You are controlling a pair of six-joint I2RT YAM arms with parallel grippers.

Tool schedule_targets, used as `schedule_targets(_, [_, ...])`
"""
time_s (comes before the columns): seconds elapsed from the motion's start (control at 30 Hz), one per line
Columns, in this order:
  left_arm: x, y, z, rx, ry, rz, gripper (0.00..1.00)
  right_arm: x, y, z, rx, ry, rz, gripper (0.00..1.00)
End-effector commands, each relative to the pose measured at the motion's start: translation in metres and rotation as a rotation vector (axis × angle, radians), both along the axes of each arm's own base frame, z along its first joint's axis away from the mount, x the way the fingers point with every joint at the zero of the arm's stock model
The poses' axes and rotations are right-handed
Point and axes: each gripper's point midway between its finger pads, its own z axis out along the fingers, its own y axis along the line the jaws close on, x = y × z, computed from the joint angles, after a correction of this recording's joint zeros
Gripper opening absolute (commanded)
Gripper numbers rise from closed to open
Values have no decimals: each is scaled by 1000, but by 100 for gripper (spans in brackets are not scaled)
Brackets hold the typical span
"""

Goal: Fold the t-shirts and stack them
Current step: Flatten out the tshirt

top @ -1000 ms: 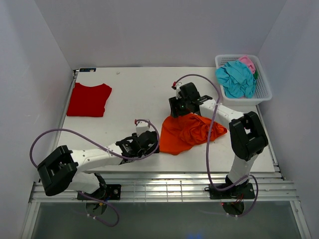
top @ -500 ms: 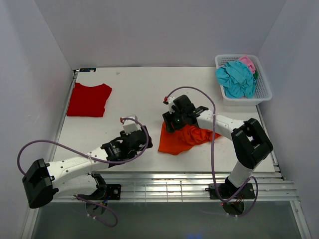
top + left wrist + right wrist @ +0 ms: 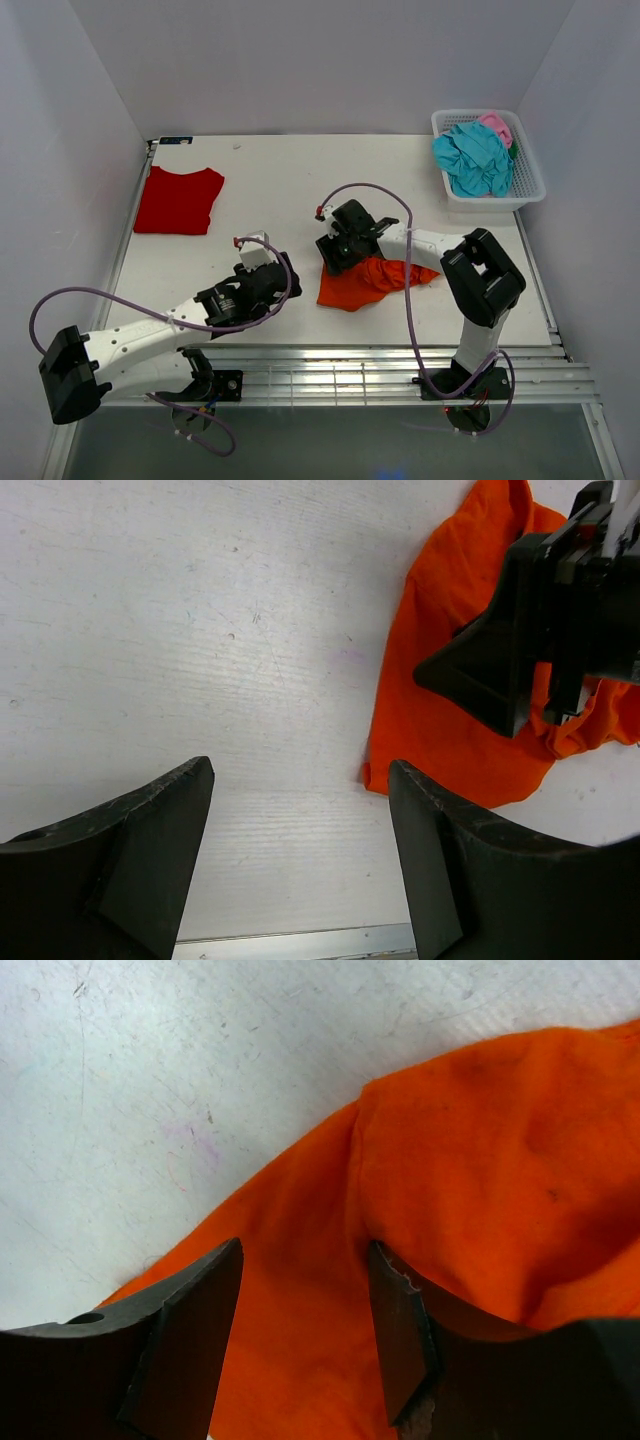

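The orange t-shirt [image 3: 365, 283] lies bunched on the desk [image 3: 290, 170], near the front edge and right of centre. It is not spread flat, and most of the trouble could start there. The right tool [image 3: 300, 1250] sits over the heap's far-left edge with its jaws apart. A raised ridge of cloth runs between them, but nothing is pinched yet. Closing at that spot would probably catch several layers at once, so a lift would bring up a wad rather than a clean hem or shoulder, and the fold would come out crooked. The left tool [image 3: 300, 780] is also spread wide and holds nothing. It hovers over bare desk just beside the shirt's near-left corner, and its own camera shows the right tool near ahead of it. If both reach for that side together, the fingers could knock each other or tug the cloth in opposing directions. The right arm's purple cable [image 3: 408, 300] crosses over the heap and could snag or drag the fabric as the arm swings. The red t-shirt [image 3: 178, 200] lies flat at the far-left corner, well apart, so stacking means a long carry in which a weak grip could let the orange shirt sag open. The teal t-shirt [image 3: 472, 158] and pink t-shirt [image 3: 497, 125] are in the basket [image 3: 490, 203] at far right.
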Motion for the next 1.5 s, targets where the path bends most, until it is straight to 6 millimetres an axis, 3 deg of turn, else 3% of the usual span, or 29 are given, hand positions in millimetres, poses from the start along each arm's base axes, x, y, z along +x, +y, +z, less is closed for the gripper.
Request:
schedule_targets(0.0, [2, 5, 14, -19, -36, 31, 81, -1, 17, 9, 26, -21, 36, 59])
schedule_targets(0.53, [2, 6, 13, -12, -34, 31, 81, -31, 29, -17, -46, 7, 87, 56])
schedule_targets(0.63, [2, 8, 17, -17, -45, 31, 82, -37, 31, -29, -69, 25, 99, 43])
schedule_targets(0.73, [2, 10, 21, -16, -52, 33, 81, -40, 35, -42, -100, 42, 99, 22])
schedule_targets(0.77, [2, 12, 23, -19, -57, 35, 81, -40, 37, -45, -104, 50, 94, 9])
schedule_targets(0.8, [2, 12, 26, -21, -63, 38, 81, -40, 37, -53, -121, 62, 89, 8])
schedule_targets(0.9, [2, 17, 30, -14, -69, 48, 82, -29, 52, -50, -110, 54, 85, 8])
schedule_targets(0.93, [2, 18, 31, -14, -72, 50, 82, -18, 66, -38, -83, 24, 80, 8])
schedule_targets(1.03, [1, 23, 36, -16, -82, 64, 82, 7, 77, -23, -96, -40, 39, 8])
schedule_targets(1.07, [1, 24, 38, -19, -84, 68, 82, 25, 93, 0, -59, -92, 22, 8])
schedule_targets(1.13, [0, 28, 41, -21, -90, 76, 81, 44, 99, 25, -65, -157, -17, 8])
schedule_targets(1.17, [0, 29, 41, -20, -92, 79, 81, 61, 113, 58, -18, -218, -33, 8])
schedule_targets(1.27, [-2, 33, 40, -18, -90, 84, 81, 85, 114, 104, -7, -310, -95, 8])
schedule_targets(1.3, [-3, 34, 39, -18, -86, 88, 81, 95, 121, 140, 45, -365, -114, 8])
schedule_targets(1.33, [-3, 34, 38, -19, -83, 88, 81, 101, 120, 158, 54, -401, -135, 8])
schedule_targets(1.37, [-3, 35, 35, -14, -79, 89, 81, 103, 118, 177, 68, -424, -145, 8])
schedule_targets(1.4, [-4, 34, 35, -19, -76, 92, 81, 109, 120, 213, 117, -479, -170, 8])
schedule_targets(1.47, [-4, 35, 33, -16, -71, 93, 81, 110, 116, 253, 162, -532, -184, 8])
